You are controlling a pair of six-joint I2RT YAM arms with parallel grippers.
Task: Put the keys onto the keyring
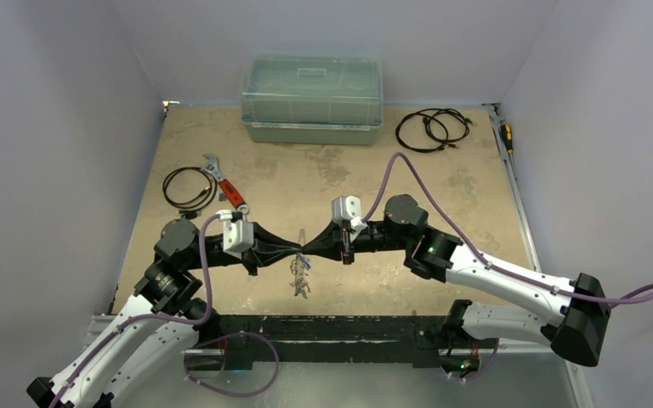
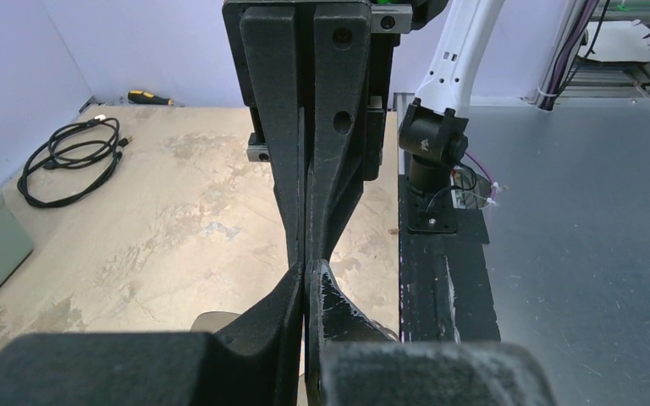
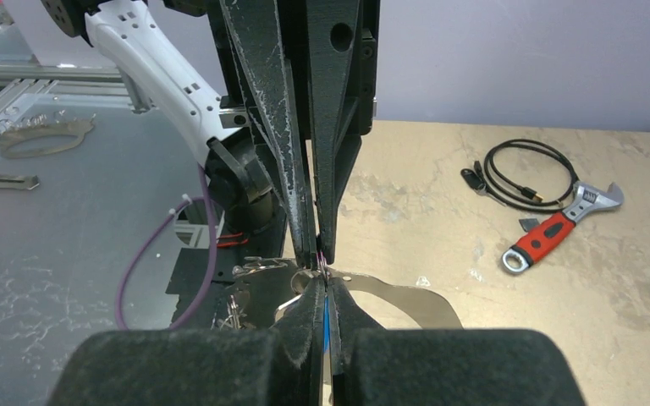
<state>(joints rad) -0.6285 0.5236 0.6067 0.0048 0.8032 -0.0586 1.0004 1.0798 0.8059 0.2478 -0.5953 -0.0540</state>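
My two grippers meet tip to tip above the middle of the table. The left gripper (image 1: 297,247) is shut, and a thin silvery loop, the keyring (image 3: 262,266), runs into its fingertips (image 3: 315,241). A bunch of keys (image 1: 299,279) hangs under the meeting point and shows in the right wrist view as a bunch of keys (image 3: 235,309) at the lower left. The right gripper (image 3: 325,283) is shut on the keyring, pressed between its pads right against the left fingertips. In the left wrist view the left gripper (image 2: 305,266) has its jaws together, and the ring is hidden.
A clear lidded box (image 1: 312,99) stands at the back. Black cable coils lie at the back right (image 1: 432,129) and at the left (image 1: 189,187). A red-handled wrench (image 1: 224,185) lies by the left coil, and a screwdriver (image 1: 506,136) lies along the right wall.
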